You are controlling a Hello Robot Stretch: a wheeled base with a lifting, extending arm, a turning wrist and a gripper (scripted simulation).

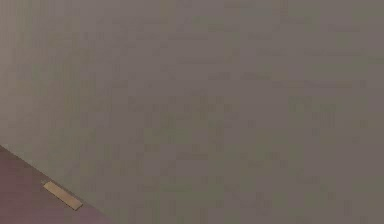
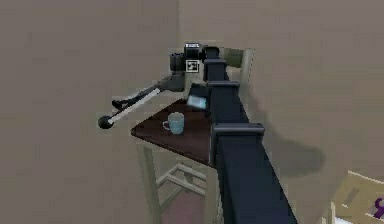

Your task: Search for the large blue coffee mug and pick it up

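Tool (image 2: 112, 112) fingers reach out beyond the surface's left edge with only bare wall behind them; we see nothing held. The pale blue mug (image 2: 175, 123) stands upright on the dark brown surface (image 2: 153, 131), just left of the arm (image 2: 235, 130).

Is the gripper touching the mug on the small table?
Apart. The arm side view shows a clear gap between the gripper, which reaches out past the table edge, and the mug standing on it.
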